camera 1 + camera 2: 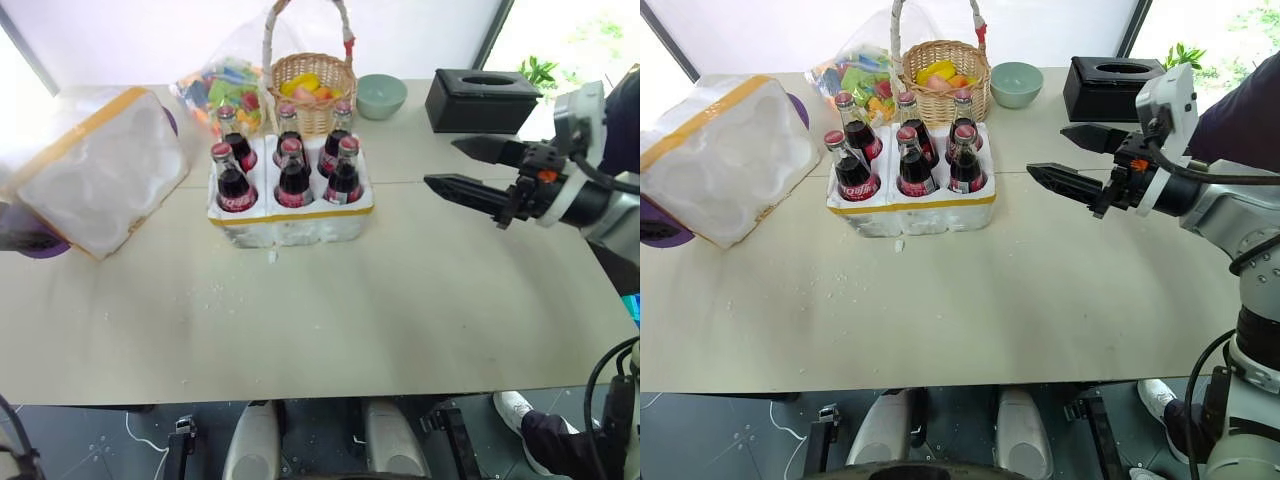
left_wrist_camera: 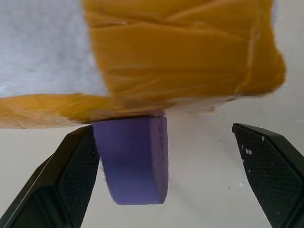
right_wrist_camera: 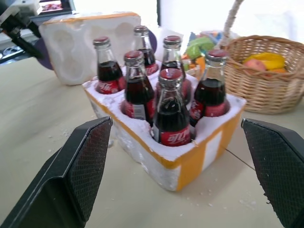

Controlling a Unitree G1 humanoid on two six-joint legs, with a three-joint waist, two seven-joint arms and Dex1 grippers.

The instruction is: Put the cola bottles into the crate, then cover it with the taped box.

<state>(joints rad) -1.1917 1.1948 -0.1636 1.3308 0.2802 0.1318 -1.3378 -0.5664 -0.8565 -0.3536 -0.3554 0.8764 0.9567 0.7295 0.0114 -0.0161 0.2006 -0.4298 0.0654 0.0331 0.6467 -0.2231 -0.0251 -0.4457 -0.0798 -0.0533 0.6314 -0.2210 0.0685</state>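
Black fingers of the left gripper [image 2: 161, 180] stand wide apart at the box [image 1: 95, 170], far left, tilted on a purple block [image 2: 135, 161]. Right gripper [image 1: 470, 168] gapes empty, right of the crate [image 1: 290, 215] holding six bottles [image 1: 293, 175]. Styrofoam box: probably light, stiff, crumbly; grasp its taped rim.
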